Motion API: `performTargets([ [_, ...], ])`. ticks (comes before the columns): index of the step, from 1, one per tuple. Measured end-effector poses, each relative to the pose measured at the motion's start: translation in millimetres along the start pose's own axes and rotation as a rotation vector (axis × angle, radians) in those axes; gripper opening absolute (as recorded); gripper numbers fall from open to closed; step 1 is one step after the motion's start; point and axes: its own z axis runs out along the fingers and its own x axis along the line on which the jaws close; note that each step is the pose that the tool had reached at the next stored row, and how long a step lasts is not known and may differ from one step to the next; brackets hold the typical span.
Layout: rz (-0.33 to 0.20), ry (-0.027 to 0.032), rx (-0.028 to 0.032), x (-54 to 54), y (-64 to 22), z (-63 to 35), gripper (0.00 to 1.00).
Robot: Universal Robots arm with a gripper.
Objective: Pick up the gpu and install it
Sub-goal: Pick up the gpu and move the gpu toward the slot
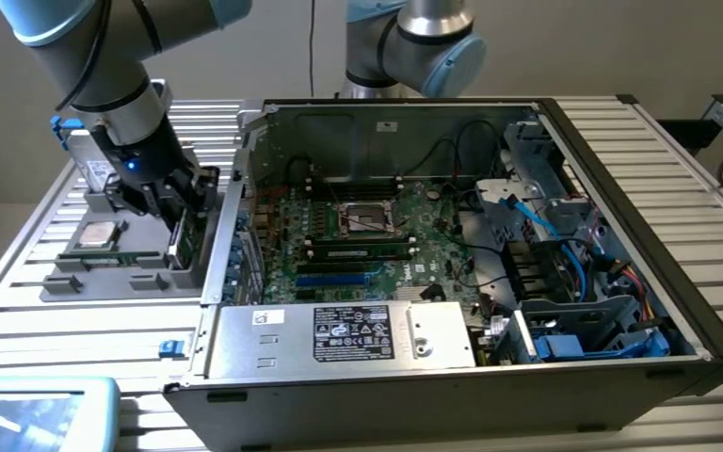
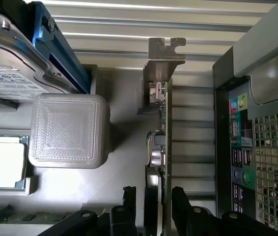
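Standing on edge in the grey tray (image 1: 98,282) beside the open computer case (image 1: 462,235), the gpu (image 2: 161,147) points its silver bracket (image 2: 164,56) away from the gripper (image 1: 165,202). The wrist view shows the fingers (image 2: 129,199) apart, straddling the card.

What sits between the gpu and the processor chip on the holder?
In the wrist view, a gray textured block stands beside the processor chip, then bare holder floor reaches the gpu.

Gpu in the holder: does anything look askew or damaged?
Nothing stands out. The gpu stands straight on edge in the grey holder, its silver bracket unbent, with the open gripper straddling it.
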Motion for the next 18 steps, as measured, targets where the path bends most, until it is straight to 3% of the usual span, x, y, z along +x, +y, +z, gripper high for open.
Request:
performTargets([
  [4,0.000,0.0001,0.0001,0.1,0.4,1.5,0.44],
  [7,0.000,0.0002,0.0002,0.1,0.7,2.0,0.29],
  [14,0.000,-0.0004,-0.0003,0.4,0.9,1.8,0.28],
  [18,0.000,0.0002,0.0000,0.9,2.9,-15.8,0.28],
])
